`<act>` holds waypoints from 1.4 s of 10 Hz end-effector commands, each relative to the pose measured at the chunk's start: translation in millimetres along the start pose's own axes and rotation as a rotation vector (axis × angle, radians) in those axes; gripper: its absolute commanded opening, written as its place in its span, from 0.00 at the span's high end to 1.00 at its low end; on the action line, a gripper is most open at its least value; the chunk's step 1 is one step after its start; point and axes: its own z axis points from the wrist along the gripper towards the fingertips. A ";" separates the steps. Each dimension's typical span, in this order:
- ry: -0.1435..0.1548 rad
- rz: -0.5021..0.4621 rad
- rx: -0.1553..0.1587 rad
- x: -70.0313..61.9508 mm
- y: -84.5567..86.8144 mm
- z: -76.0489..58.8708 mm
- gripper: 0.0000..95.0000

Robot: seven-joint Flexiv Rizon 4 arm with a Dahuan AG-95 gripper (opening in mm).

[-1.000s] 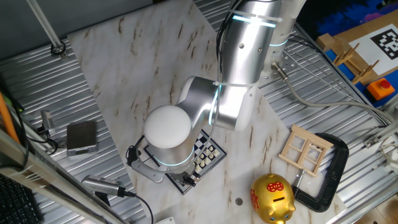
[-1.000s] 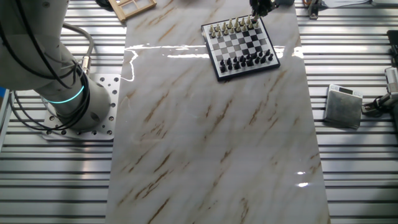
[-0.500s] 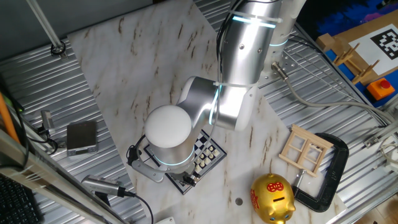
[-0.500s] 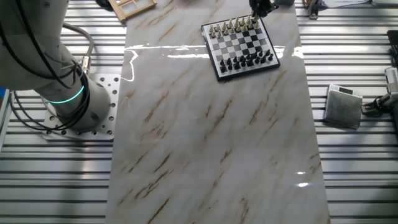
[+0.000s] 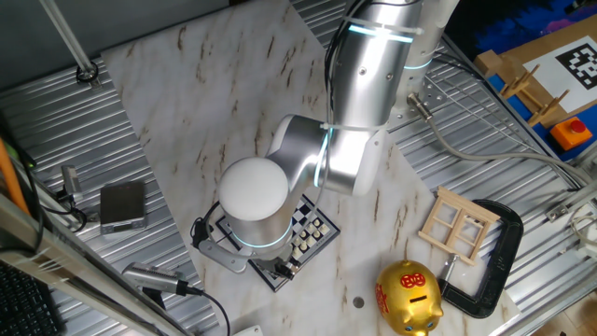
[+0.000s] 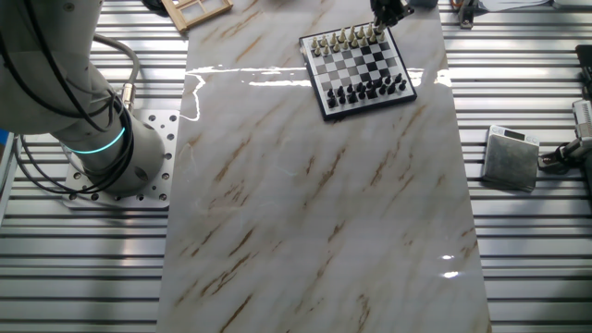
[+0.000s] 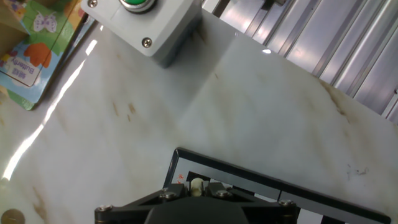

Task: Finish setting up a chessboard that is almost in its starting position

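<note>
The small black-and-white chessboard (image 6: 356, 65) lies at the far end of the marble slab, with pale pieces along its far row and dark pieces along its near row. In the one fixed view only part of the chessboard (image 5: 311, 231) shows under the arm's wrist. My gripper (image 6: 384, 11) stands at the board's far right corner. In the hand view my gripper (image 7: 196, 188) is shut on a small pale chess piece (image 7: 196, 183), right above the board's dark frame (image 7: 186, 155) at a corner.
A grey box with a green button (image 7: 149, 25) and a colourful booklet (image 7: 28, 46) lie just past the board. A gold piggy bank (image 5: 409, 297), a pale wooden window frame (image 5: 457, 224), a black clamp (image 5: 502, 252) and a small grey box (image 6: 511, 157) stand around the slab.
</note>
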 end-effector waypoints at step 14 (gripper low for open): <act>0.000 -0.026 0.001 0.4 -0.1 0.7 1.00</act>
